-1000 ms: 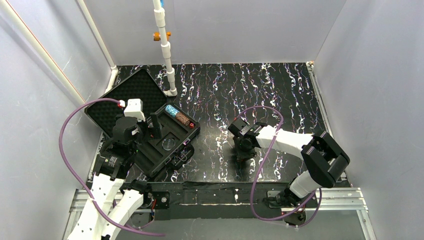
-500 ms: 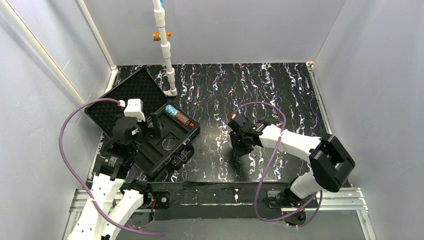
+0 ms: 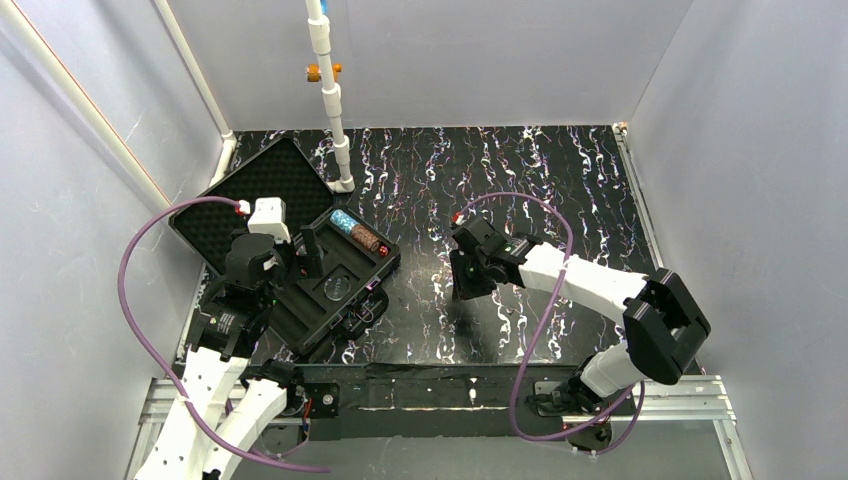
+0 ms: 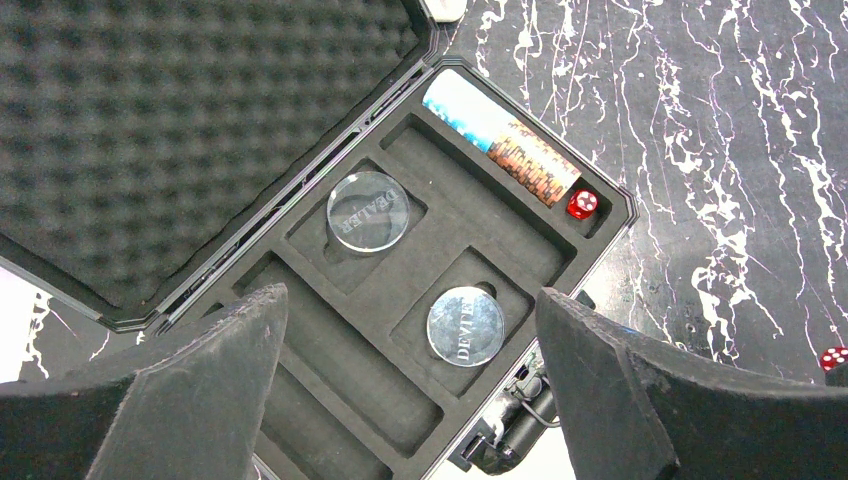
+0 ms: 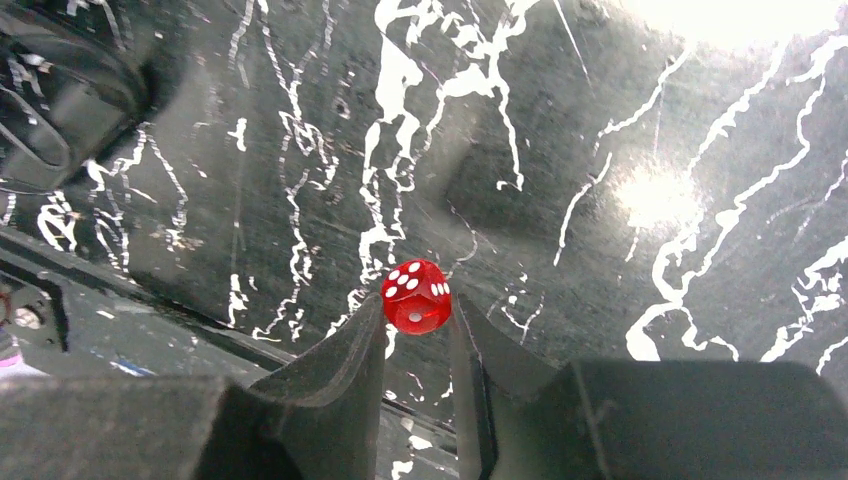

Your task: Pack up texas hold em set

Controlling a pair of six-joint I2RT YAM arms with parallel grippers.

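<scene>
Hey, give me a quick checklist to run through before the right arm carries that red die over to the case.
1. Grip on the red die: ok, pinched between the right gripper fingertips.
2. Is the case open: ok, its lid lies back.
3. Room beside the other die: cannot tell.
4. Way in over the case: not ok, the open left gripper hovers there.
5. Both clear discs seated: ok, each in its recess.

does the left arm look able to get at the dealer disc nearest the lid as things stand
Probably yes. The left hand hangs open right over the open case, its lid laid back, and the dealer disc lies uncovered in its foam recess with nothing above it.
</scene>
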